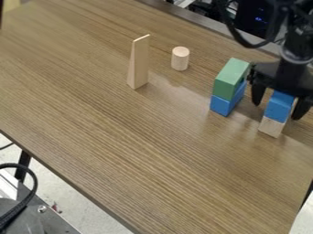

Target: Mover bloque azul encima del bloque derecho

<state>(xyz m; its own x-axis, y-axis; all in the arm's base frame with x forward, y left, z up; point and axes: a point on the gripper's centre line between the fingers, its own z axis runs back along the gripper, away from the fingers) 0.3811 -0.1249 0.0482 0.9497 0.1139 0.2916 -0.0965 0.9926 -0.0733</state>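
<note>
Two stacks stood close together near the right of the view, and the one that mattered was the farther right: a blue block resting on top of a pale wooden block. That was where the task wanted it, so the placing looked all but done. The wooden block sat on the counter and served as the base; the blue one lay over it with their visible faces roughly in line, which I judged enough to keep it steady.

The claw was spread wide, one finger on either side of the blue block, with some room between them and it. Such a gap suited a release: the block's weight seemed to rest on the wood below rather than in a grip. Beside this stack, a green block sat on a lower blue block, near the claw's outer side, so a sideways swing could have knocked it. A small cylinder and a tall wedge stood upright farther off, well out of the way.

The arm came in at the upper right corner, its wrist above the stack and its fingers pointing down around the top block. From that pose, the sensible next move was a straight, slow lift, fingers kept apart, until their tips cleared the blue block's top.
</note>
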